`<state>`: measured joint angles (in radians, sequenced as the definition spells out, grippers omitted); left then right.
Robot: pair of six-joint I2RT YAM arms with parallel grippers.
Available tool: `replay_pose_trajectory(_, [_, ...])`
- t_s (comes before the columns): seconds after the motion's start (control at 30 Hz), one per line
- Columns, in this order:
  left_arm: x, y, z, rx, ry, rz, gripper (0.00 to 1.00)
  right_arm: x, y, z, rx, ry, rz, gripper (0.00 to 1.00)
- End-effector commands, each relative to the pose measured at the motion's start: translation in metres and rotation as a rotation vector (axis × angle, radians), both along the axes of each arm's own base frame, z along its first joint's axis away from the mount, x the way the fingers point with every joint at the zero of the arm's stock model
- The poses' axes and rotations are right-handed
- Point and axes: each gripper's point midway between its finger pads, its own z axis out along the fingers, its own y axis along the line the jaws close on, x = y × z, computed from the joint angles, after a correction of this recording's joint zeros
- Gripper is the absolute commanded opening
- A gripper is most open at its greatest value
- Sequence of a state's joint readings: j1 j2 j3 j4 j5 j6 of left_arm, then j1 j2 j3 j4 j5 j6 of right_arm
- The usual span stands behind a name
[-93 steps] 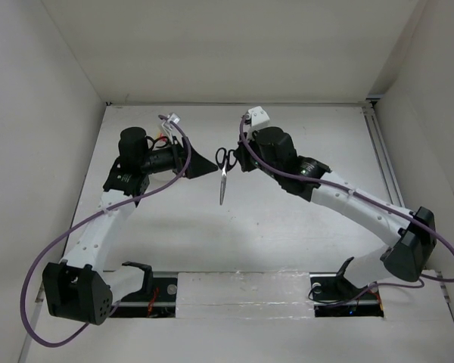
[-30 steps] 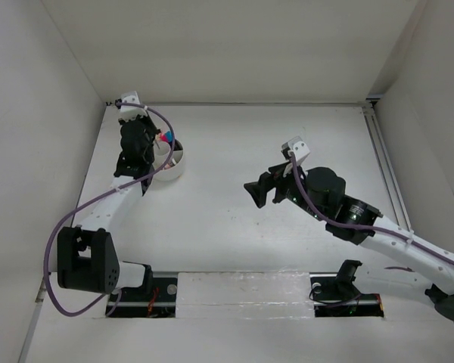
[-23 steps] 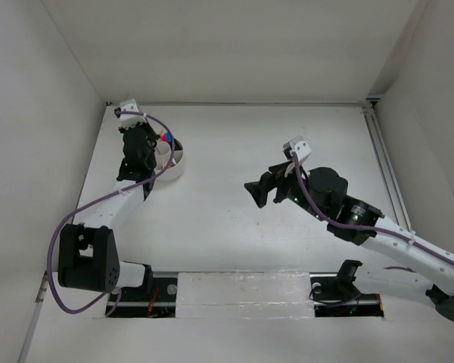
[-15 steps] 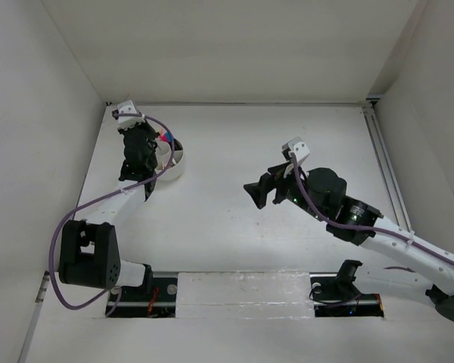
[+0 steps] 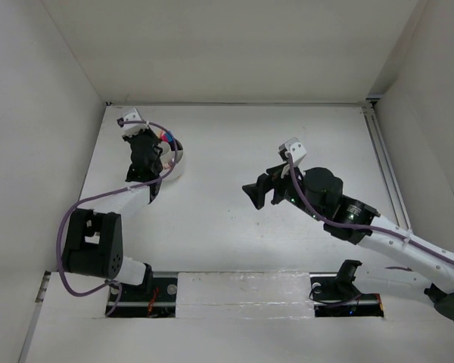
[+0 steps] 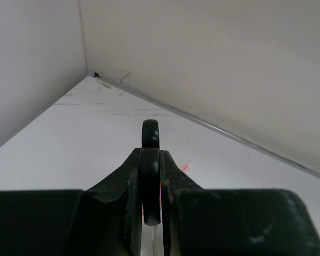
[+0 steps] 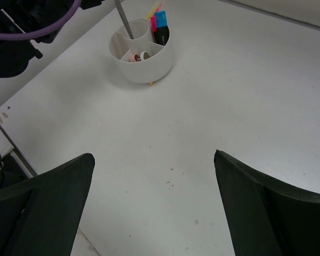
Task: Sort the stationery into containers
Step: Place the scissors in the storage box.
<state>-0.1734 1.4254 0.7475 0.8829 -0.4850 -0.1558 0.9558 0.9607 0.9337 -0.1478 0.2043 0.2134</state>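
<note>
The right gripper [image 7: 153, 156] hangs above the bare white table [image 5: 234, 242], in the near-middle of the scene. Its two fingers [image 7: 48, 197] are spread wide apart and carry nothing.

Further away, at the far left of the table, stands the round white tray [image 7: 144, 66]. The black highlighters [image 7: 159, 29] with the pink and the blue cap stand upright in a compartment on its far side, and a thin yellow stick [image 7: 151, 10] stands beside them. A tan eraser [image 7: 144, 55] and a white-pink piece [image 7: 134, 56] lie in the compartment which faces the right gripper.

Over the tray is the left gripper [image 6: 150, 160]. Its fingers are clenched on the black handle of the scissors [image 6: 150, 133], which hang with the handle up. The metal blades go down into the central cup of the tray.
</note>
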Motion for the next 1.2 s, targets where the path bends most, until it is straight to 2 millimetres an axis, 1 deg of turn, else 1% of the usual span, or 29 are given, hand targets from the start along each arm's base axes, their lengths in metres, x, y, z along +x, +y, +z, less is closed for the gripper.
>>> replay_pose_trajectory(0.0, [-0.002, -0.009, 0.026, -0.036, -0.104, -0.003, 0.0, 0.004, 0.004, 0.019, 0.057, -0.041, -0.003, 1.0])
replay_pose_trajectory(0.03, [-0.002, -0.01, 0.024, -0.05, -0.101, -0.005, 0.0, 0.004, 0.004, 0.019, 0.057, -0.041, -0.003, 1.0])
replay_pose_trajectory(0.13, [-0.003, -0.01, 0.009, -0.053, -0.073, -0.005, 0.0, 0.004, 0.004, 0.019, 0.057, -0.041, -0.003, 1.0])
replay_pose_trajectory(0.2, [-0.003, -0.011, 0.009, -0.065, -0.078, -0.006, 0.0, 0.004, 0.004, 0.019, 0.057, -0.041, -0.003, 1.0])
replay_pose_trajectory(0.23, [-0.001, -0.011, 0.003, -0.061, -0.058, -0.006, 0.0, 0.004, 0.004, 0.019, 0.057, -0.041, -0.003, 1.0])
replay_pose_trajectory(0.4, [0.0, -0.012, -0.003, -0.075, -0.045, -0.007, 0.0, 0.004, 0.004, 0.019, 0.057, -0.041, -0.003, 1.0])
replay_pose_trajectory(0.47, [0.002, -0.016, -0.007, -0.072, -0.036, -0.031, 0.09, 0.004, 0.004, 0.017, 0.057, -0.041, -0.003, 1.0])
replay_pose_trajectory(0.5, [0.003, -0.019, -0.009, -0.07, -0.027, -0.044, 0.21, 0.004, 0.004, 0.016, 0.051, -0.047, -0.002, 1.0])
replay_pose_trajectory(0.53, [0.003, -0.019, -0.009, -0.07, -0.027, -0.044, 0.26, 0.004, 0.004, 0.016, 0.051, -0.047, -0.002, 1.0])
replay_pose_trajectory(0.57, [0.002, -0.021, -0.005, -0.081, -0.039, -0.061, 0.3, 0.004, 0.004, 0.016, 0.051, -0.047, -0.002, 1.0])
replay_pose_trajectory(0.63, [0.0, -0.024, -0.004, -0.08, -0.04, -0.081, 0.38, 0.004, 0.004, 0.016, 0.051, -0.047, -0.002, 1.0])
replay_pose_trajectory(0.67, [-0.001, -0.026, 0.001, -0.081, -0.051, -0.095, 0.41, 0.005, 0.005, 0.013, 0.043, -0.042, -0.002, 1.0])
replay_pose_trajectory(0.7, [-0.003, -0.035, 0.007, -0.068, -0.061, -0.115, 0.44, 0.005, 0.005, 0.013, 0.043, -0.042, -0.002, 1.0])
replay_pose_trajectory(0.73, [-0.004, -0.038, 0.007, -0.057, -0.056, -0.115, 0.48, 0.005, 0.005, 0.013, 0.043, -0.042, -0.002, 1.0])
replay_pose_trajectory(0.77, [-0.008, -0.041, 0.013, -0.044, -0.066, -0.112, 0.55, 0.005, 0.005, 0.013, 0.043, -0.042, -0.002, 1.0])
replay_pose_trajectory(0.8, [-0.01, -0.043, 0.016, -0.017, -0.065, -0.106, 0.57, 0.005, 0.005, 0.013, 0.043, -0.042, -0.002, 1.0])
replay_pose_trajectory(0.83, [-0.017, -0.049, 0.03, -0.019, -0.088, -0.099, 0.58, 0.005, 0.005, 0.013, 0.043, -0.042, -0.002, 1.0])
replay_pose_trajectory(0.87, [-0.021, -0.051, 0.039, -0.015, -0.106, -0.098, 0.6, 0.005, 0.005, 0.013, 0.043, -0.042, -0.002, 1.0])
replay_pose_trajectory(0.9, [-0.027, -0.051, 0.049, -0.016, -0.127, -0.088, 0.67, 0.006, 0.004, 0.013, 0.042, -0.043, -0.011, 1.0])
replay_pose_trajectory(0.93, [-0.039, -0.051, 0.065, -0.021, -0.157, -0.074, 0.73, 0.006, 0.004, 0.013, 0.042, -0.043, -0.011, 1.0])
replay_pose_trajectory(0.97, [-0.044, -0.047, 0.073, -0.025, -0.161, -0.062, 0.93, 0.006, 0.004, 0.019, 0.051, -0.049, -0.011, 1.0])
replay_pose_trajectory(1.0, [-0.05, -0.047, 0.082, -0.031, -0.167, -0.055, 1.0, 0.008, 0.003, 0.019, 0.05, -0.05, -0.02, 1.0])
replay_pose_trajectory(1.03, [-0.054, -0.046, 0.092, -0.046, -0.174, -0.057, 1.0, 0.009, 0.005, 0.016, 0.043, -0.045, -0.02, 1.0])
replay_pose_trajectory(1.07, [-0.065, -0.04, 0.121, -0.077, -0.222, -0.045, 1.0, 0.009, 0.005, 0.016, 0.043, -0.045, -0.02, 1.0])
replay_pose_trajectory(1.1, [-0.068, -0.038, 0.116, -0.107, -0.169, -0.036, 1.0, 0.01, 0.004, 0.021, 0.051, -0.052, -0.029, 1.0])
replay_pose_trajectory(1.13, [-0.073, -0.035, 0.123, -0.135, -0.156, -0.022, 1.0, 0.011, 0.002, 0.025, 0.064, -0.052, -0.042, 1.0])
replay_pose_trajectory(1.17, [-0.083, -0.028, 0.158, -0.184, -0.194, 0.0, 1.0, 0.012, 0.0, 0.021, 0.047, -0.043, -0.056, 1.0])
